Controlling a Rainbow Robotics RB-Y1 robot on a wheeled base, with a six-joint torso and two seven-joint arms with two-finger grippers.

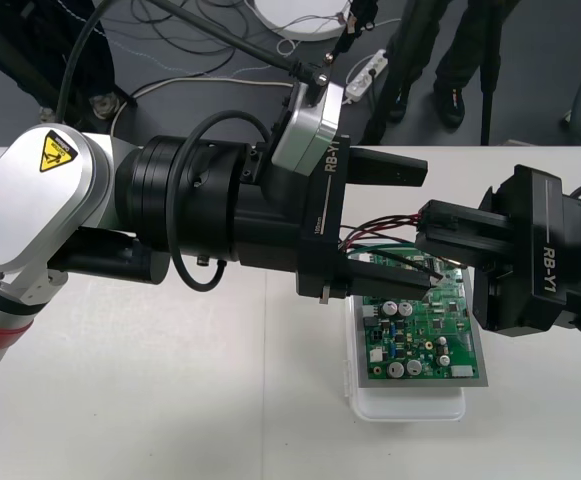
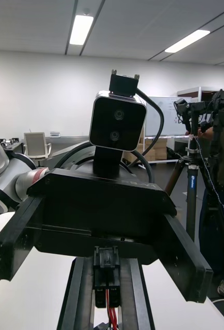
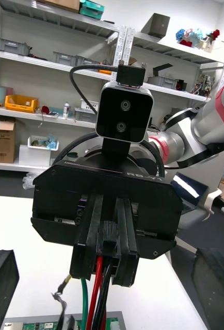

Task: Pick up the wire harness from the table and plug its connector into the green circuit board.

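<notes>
While the two arms meet over the far end of the green circuit board, the right gripper, reaching in from the right side of the table, has its black fingers pinched close together on the wire harness. From where that arm's camera looks, the small black plug sits squeezed between the two fingers, with red wire running down out of it. Red, green and black strands hang from the grip toward the board's edge, so the harness is held up in the air over the board's far end and the plug is not in the board. Facing it nose to nose is the left gripper, come in from the left, its claw spread wide: one finger passes on the far side of the right gripper's tips and the other on the near side, high over the board's far edge, neither closed on anything. Whether the wire ends touch the board I cannot tell. The board itself lies flat on its white base on the pale table, under both grippers
</notes>
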